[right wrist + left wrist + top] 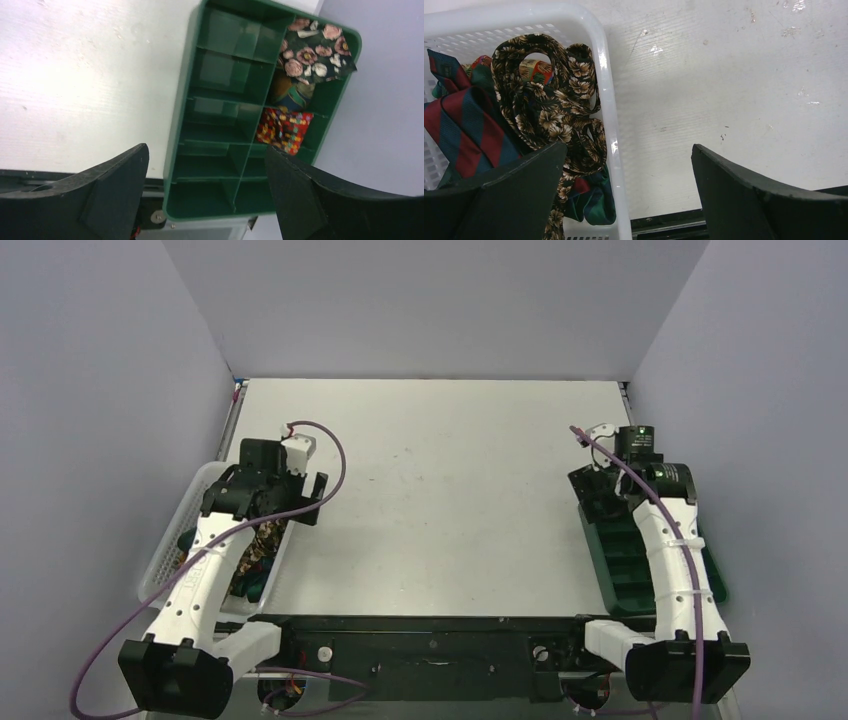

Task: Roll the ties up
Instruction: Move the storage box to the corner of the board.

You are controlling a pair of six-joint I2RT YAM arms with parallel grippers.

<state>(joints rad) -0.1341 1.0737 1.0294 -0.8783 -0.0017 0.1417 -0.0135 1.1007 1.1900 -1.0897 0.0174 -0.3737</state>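
LEFT ARM POISED OVER THE TIES: The left gripper [629, 147] is hovering with its jaws spread wide and holding nothing. It is straddling the inner rim of the white mesh plastic basket [610, 115] at the left edge of the white table [450, 470]. The loose ties are lying heaped inside, below and to the left of the jaws. A brown-gold floral fabric necktie [549, 117] is sprawling in tangled loops along the basket wall, offering no single long axis. A navy necktie with red diagonal stripes [464, 125] is lying beside it, and a dark green one [596, 202] is poking out beneath. The left arm is plainly nearer. The right gripper [206, 149], slightly less open and empty, is hanging well apart over the green plastic compartment tray [182, 100]. Rolled ties are sitting in its compartments, among them a dark rose-print one [315, 50] and a multicoloured chequered one [285, 130]. The basket rim is likely obstructing a clean descent.
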